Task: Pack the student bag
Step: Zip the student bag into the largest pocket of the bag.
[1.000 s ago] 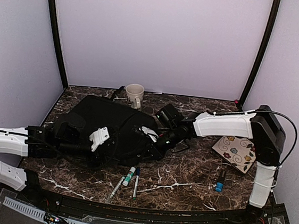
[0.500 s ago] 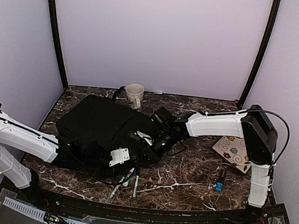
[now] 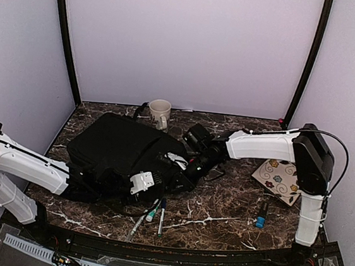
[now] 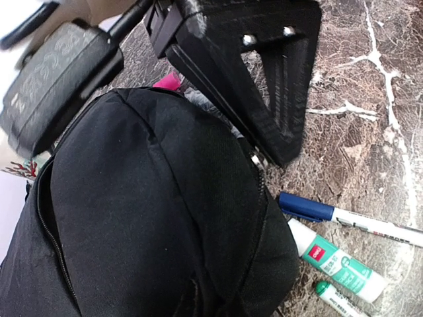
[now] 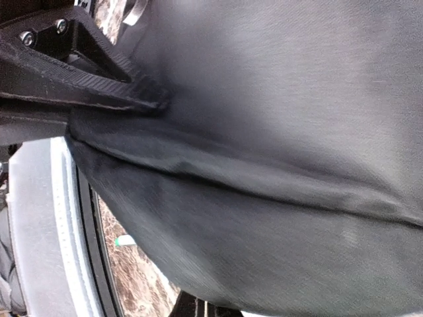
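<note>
Lying left of centre on the dark marble table (image 3: 220, 207), the large black soft fabric student bag (image 3: 122, 149) is stretching left to right; both arms are meeting its right end, the left gripper (image 3: 147, 182) at the near corner, the right gripper (image 3: 183, 165) just behind; whether either is clamping fabric, I cannot tell.

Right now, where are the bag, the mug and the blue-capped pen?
bag (image 3: 122, 143): top view, its flat upper panel.
mug (image 3: 159, 114): top view, its outer wall.
blue-capped pen (image 4: 305, 207): left wrist view, its blue cap.
</note>
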You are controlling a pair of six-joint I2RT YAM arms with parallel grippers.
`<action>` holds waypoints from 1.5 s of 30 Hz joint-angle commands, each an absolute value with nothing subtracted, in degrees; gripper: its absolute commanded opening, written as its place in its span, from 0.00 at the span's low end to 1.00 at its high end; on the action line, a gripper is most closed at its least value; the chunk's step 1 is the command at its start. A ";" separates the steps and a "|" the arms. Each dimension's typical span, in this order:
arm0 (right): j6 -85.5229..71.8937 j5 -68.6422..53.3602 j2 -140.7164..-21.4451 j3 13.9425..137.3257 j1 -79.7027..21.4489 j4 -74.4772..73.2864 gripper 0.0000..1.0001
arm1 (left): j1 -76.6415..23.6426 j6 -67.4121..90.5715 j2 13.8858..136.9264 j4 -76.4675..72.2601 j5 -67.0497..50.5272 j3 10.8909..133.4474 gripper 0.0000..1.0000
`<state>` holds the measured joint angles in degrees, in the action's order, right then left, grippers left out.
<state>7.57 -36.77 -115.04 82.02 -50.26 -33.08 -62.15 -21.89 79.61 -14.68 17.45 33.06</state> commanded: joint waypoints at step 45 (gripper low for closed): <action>6.94 -35.54 -124.62 106.68 -53.35 -34.48 0.00 | -47.90 -4.70 66.52 2.73 2.94 42.89 0.75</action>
<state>8.12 -31.44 -125.16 104.36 -52.77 -38.15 -48.10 -7.33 65.01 6.96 3.49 42.81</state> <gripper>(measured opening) 0.007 0.751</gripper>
